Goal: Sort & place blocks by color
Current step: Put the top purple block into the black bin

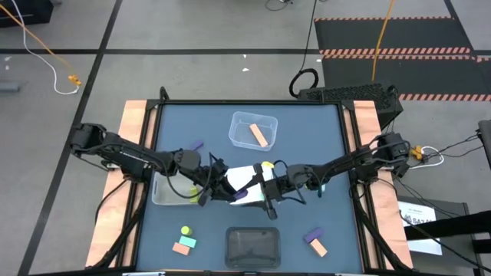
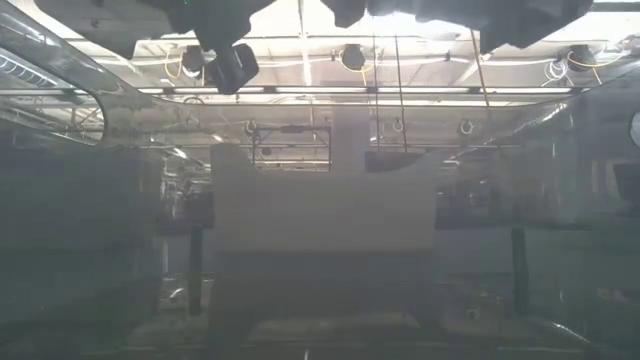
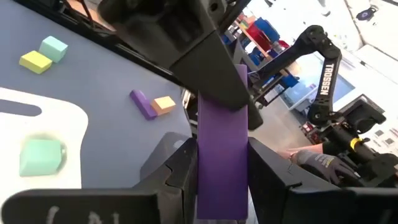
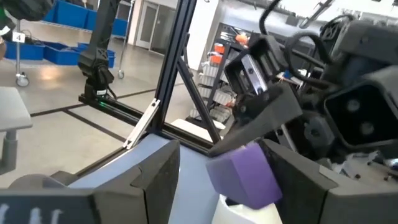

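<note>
A purple bar (image 1: 239, 196) hangs in the air between my two grippers, over the near edge of a white bin (image 1: 249, 176). My left gripper (image 1: 229, 192) reaches in from the table's left and is shut on the bar (image 3: 221, 149). My right gripper (image 1: 259, 192) comes from the right and is open. Its fingers (image 4: 158, 180) stand on either side of the bar's free end (image 4: 245, 174). Loose blocks lie on the blue mat: a yellow-green, mint and salmon group (image 1: 185, 239), a purple and orange pair (image 1: 314, 242), and a purple one (image 1: 196, 146). My left gripper (image 3: 221, 186) pinches the purple bar between its two fingers (image 3: 177, 177), at the end nearer its wrist (image 3: 211, 180). The bar lies along the fingers and sticks out ahead of them, lifted clear of the table. My right gripper: I cannot tell whether a finger touches the bar's free end.
A clear bin (image 1: 270, 123) at the far middle holds an orange bar (image 1: 260, 136). Another clear bin (image 1: 165, 195) sits on the left under my left arm. A dark bin (image 1: 252, 247) stands at the near edge. A yellow block (image 1: 267, 165) lies beside the white bin.
</note>
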